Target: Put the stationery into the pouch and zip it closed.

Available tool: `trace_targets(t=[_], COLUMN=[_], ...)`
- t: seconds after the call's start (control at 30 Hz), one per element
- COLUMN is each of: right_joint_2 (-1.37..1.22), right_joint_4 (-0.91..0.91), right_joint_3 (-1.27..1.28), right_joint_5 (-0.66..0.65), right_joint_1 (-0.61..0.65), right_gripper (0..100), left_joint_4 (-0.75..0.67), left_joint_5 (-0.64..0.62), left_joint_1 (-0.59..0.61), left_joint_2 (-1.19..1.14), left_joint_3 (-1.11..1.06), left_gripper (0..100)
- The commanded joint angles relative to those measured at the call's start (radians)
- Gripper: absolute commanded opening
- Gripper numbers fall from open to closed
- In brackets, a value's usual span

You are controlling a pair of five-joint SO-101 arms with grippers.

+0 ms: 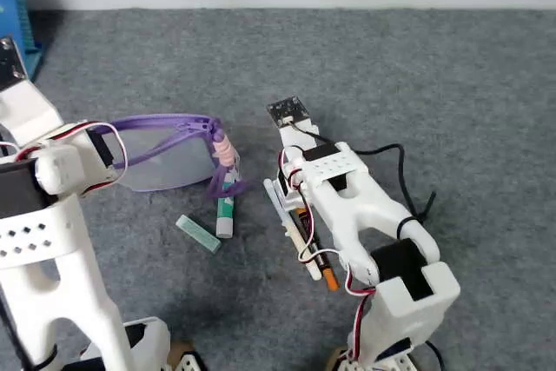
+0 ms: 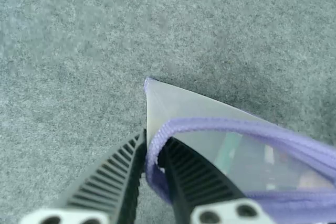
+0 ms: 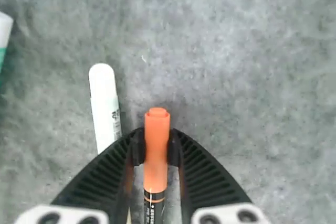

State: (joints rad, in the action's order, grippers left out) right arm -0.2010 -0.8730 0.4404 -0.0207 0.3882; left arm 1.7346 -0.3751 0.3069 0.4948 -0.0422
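Pouch (image 1: 165, 167), translucent with purple edging

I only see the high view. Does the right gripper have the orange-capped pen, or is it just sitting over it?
Observer: It has it. In the right wrist view the right gripper is shut on the orange-capped pen, clamped around the cap.
Operator: Is the white one caught in there too?
Observer: No. The white pen lies alongside, outside the fingers.
Operator: And the left side, does it have the pouch?
Observer: Yes. In the left wrist view the left gripper is shut on the purple rim at one corner of the pouch.
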Motion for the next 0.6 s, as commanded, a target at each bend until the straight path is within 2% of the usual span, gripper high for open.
trace_targets(t=[0.0, 0.23, 0.43, 0.57], right_joint_2=[0.053, 0.303, 0.691, 0.963], right_joint_4=[-0.018, -0.019, -0.022, -0.107], right_joint_3=[-0.008, 0.077, 0.192, 0.193], right_joint_5=[-0.015, -0.015, -0.026, -0.064], right_joint_1=[-0.024, -0.027, -0.028, 0.005], right_gripper=[0.8, 0.8, 0.8, 0.8], left_joint_4=[0.018, 0.018, 0.018, 0.018], left_joint_5=[-0.009, -0.009, -0.009, -0.011], left_joint_1=[-0.006, -0.002, -0.006, -0.006], left_joint_2=[-0.031, -0.031, -0.031, -0.031], left_joint_3=[-0.012, -0.012, -0.01, -0.007], left_gripper=[1, 1, 1, 1])
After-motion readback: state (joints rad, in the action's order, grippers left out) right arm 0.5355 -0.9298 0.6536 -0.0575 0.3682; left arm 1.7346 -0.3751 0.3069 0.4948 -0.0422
